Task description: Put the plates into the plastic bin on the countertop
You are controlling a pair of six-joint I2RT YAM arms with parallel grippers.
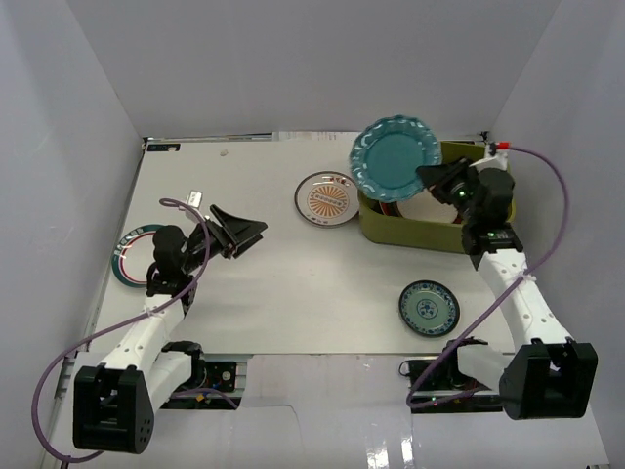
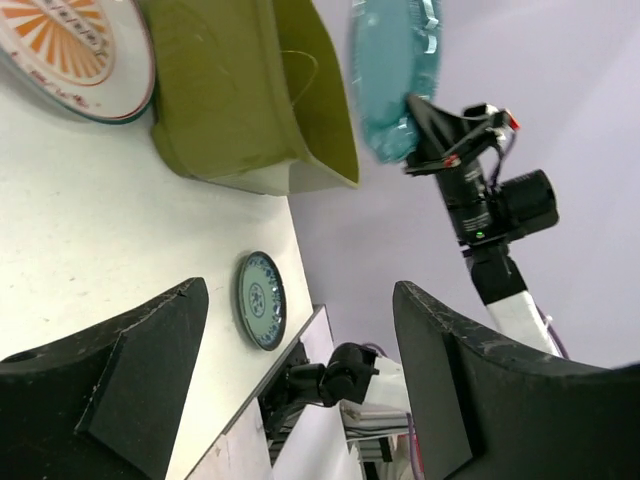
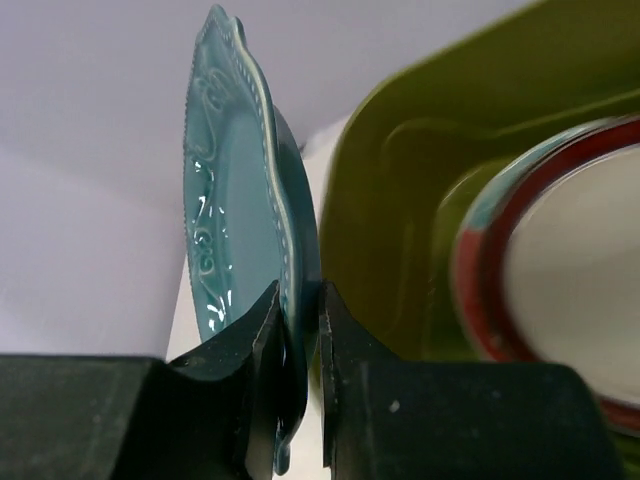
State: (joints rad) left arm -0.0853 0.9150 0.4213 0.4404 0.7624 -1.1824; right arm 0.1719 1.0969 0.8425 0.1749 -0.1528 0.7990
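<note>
Top external view: right gripper (image 1: 431, 182) was pinching the teal scalloped plate (image 1: 395, 156) by its rim, above the far-left corner of the olive-green plastic bin (image 1: 410, 232). The plate was clear of the table (image 1: 293, 293), its face turned up toward the camera. Right wrist view confirmed the grip: both fingers were pressed onto the lower rim, one on each face, with the plate seen edge-on and standing nearly upright just beside the bin's wall.

Inside the bin lay a red-rimmed plate (image 3: 480, 270); whether more plates lay under it could not be told.

Left gripper (image 1: 239, 233) hung over the left-centre of the table, jaws spread wide and holding nothing. Left wrist view showed open space between its two fingers.

Plates on the table:
- orange sunburst plate (image 1: 326, 198), flat, just left of the bin and right up against it;
- small teal patterned plate (image 1: 429, 308), flat, in front of the bin;
- striped-rim plate (image 1: 130, 250), flat at the left edge, partly hidden under the left arm.
</note>
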